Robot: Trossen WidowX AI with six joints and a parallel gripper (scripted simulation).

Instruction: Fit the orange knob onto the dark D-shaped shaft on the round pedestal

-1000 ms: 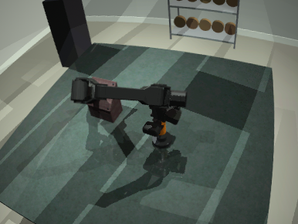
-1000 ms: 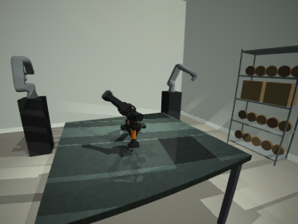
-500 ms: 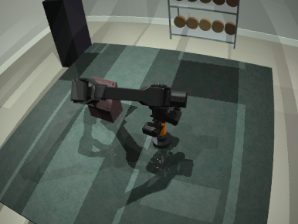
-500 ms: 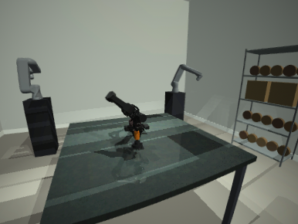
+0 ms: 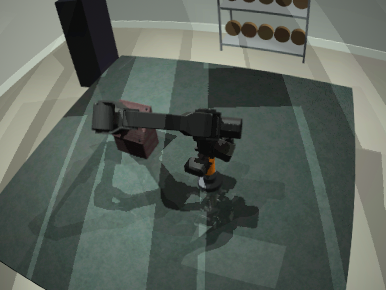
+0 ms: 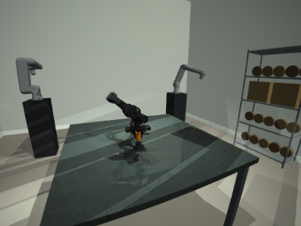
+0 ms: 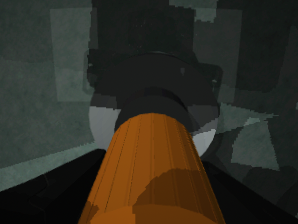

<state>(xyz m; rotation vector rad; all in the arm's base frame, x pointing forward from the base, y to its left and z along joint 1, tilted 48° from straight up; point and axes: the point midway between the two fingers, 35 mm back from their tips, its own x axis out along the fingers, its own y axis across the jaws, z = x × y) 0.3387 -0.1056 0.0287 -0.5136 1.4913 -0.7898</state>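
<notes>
Wrist view: hand (image 5: 211,161) (image 6: 138,132) (image 7: 152,164) clamped on orange knob (image 5: 211,166) (image 6: 138,135) (image 7: 150,160) (ribbed sides showing). Knob upright above round pedestal (image 5: 209,185) (image 6: 139,146) (image 7: 104,126) on table (image 5: 280,150) (image 6: 164,167) (image 7: 35,115); whether seated, cannot tell.

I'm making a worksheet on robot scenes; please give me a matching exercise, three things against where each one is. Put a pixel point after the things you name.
Things:
1. orange knob (image 5: 211,166) (image 6: 138,136) (image 7: 150,165)
2. round pedestal (image 5: 209,185) (image 7: 104,125)
3. metal shelf rack (image 5: 220,30) (image 6: 246,78)

Places:
A. on the table (image 5: 320,200) (image 6: 90,195) (image 7: 30,120), below the gripper
B. between the gripper's fingers
C. beyond the table, holding round brown items

Right pairs: 1-B, 2-A, 3-C
</notes>
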